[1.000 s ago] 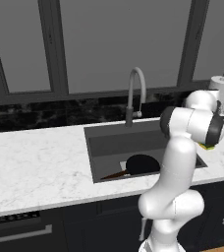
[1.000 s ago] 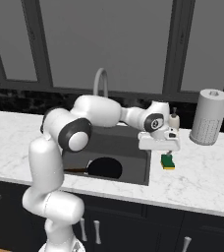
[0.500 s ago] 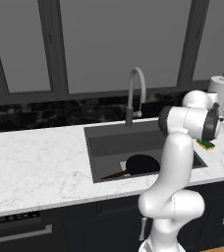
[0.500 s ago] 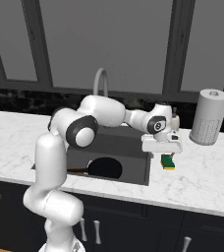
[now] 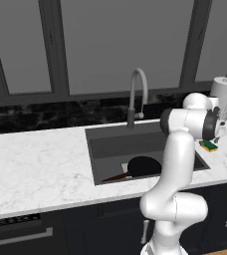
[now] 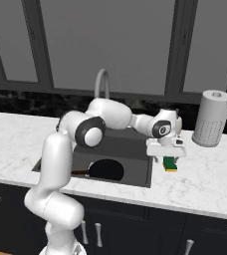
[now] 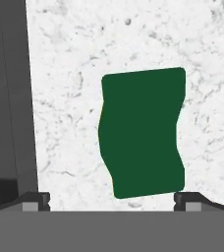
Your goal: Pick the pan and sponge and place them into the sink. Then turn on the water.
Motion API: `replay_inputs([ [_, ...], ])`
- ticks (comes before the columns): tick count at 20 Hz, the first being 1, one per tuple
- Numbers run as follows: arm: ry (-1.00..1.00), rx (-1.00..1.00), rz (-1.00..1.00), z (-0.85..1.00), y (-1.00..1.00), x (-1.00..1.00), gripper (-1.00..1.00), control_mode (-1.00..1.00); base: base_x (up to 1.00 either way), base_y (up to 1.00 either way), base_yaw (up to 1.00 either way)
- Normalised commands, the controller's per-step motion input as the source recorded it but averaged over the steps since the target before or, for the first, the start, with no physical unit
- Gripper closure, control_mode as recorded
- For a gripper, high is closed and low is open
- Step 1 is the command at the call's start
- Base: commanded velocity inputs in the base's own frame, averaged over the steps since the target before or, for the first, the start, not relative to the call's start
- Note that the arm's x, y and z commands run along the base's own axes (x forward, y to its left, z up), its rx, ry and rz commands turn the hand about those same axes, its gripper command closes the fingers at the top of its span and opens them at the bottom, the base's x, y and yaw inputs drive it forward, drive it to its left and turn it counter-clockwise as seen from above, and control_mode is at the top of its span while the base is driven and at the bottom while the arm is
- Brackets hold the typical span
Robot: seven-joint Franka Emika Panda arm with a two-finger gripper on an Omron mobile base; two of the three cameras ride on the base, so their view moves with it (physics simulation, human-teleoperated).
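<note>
Sponge (image 7: 142,132) is seen lying flat on white marble tabletop (image 6: 205,179), green side up, just right of sink (image 6: 135,149) rim; a strip of bare marble is left between sponge and basin edge. Open tabletop is seen to the right of sponge and toward the front edge; paper towel roll (image 6: 211,118) stands well apart behind, near the window wall. Pan (image 5: 144,166) is seen inside sink at its front, handle pointing left. Faucet (image 5: 137,94) rises behind basin.

Vs. earlier frames: wrist is lowered closer onto sponge; arm's elbow is swung further over basin. Pan and sponge are unmoved.

Pincer (image 6: 167,155) is held directly above sponge, pointing down, jaws spread full wide. In hand view, fingertips (image 7: 192,201) are seen straddling sponge's near end; nothing is gripped, contact w/ sponge can't be confirmed.
</note>
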Motion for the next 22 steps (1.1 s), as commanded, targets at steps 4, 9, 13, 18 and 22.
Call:
replay_inputs([
  [4,0.03,0.04,0.00,-0.18,-0.17,0.20,-1.00,-1.00,0.00,0.00,0.00],
  [9,0.02,0.05,0.00,-0.20,-0.19,0.22,-1.00,-1.00,0.00,0.00,0.00],
  [13,0.01,0.02,0.00,-0.29,-0.11,0.20,-1.00,-1.00,0.00,0.00,0.00],
  [18,0.01,0.00,0.00,-0.34,0.00,0.14,-1.00,-1.00,0.00,0.00,0.00],
  [22,0.00,0.00,0.00,-0.40,0.00,0.07,-1.00,-1.00,0.00,0.00,0.00],
])
